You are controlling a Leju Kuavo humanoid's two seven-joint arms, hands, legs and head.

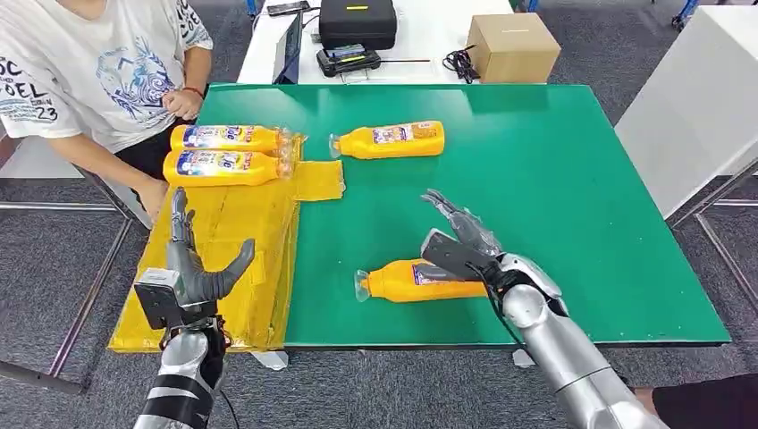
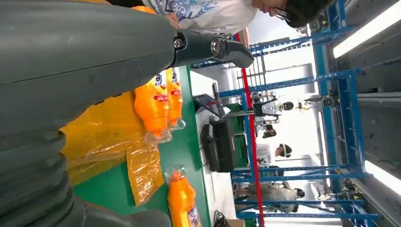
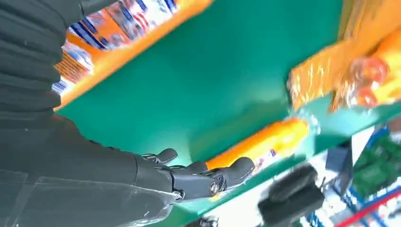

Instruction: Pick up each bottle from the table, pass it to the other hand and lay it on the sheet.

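Observation:
An orange bottle [image 1: 402, 281] lies on its side near the front edge of the green table [image 1: 554, 197], cap to the left. My right hand [image 1: 460, 241] hovers over its base end with fingers spread, holding nothing; the right wrist view shows this bottle [image 3: 118, 38] close beside the hand [image 3: 142, 179]. A second bottle [image 1: 393, 139] lies farther back on the green. Two more bottles [image 1: 223, 138] [image 1: 223, 167] lie side by side at the far end of the yellow sheet [image 1: 232, 232]. My left hand [image 1: 192, 268] is raised, open and empty, above the sheet's near part.
A person [image 1: 89, 71] in a white shirt sits at the table's far left corner, one hand near the sheet's edge. Behind the green table stand a cardboard box [image 1: 512, 46] and a black case [image 1: 357, 22]. A white cabinet [image 1: 697, 107] is at the right.

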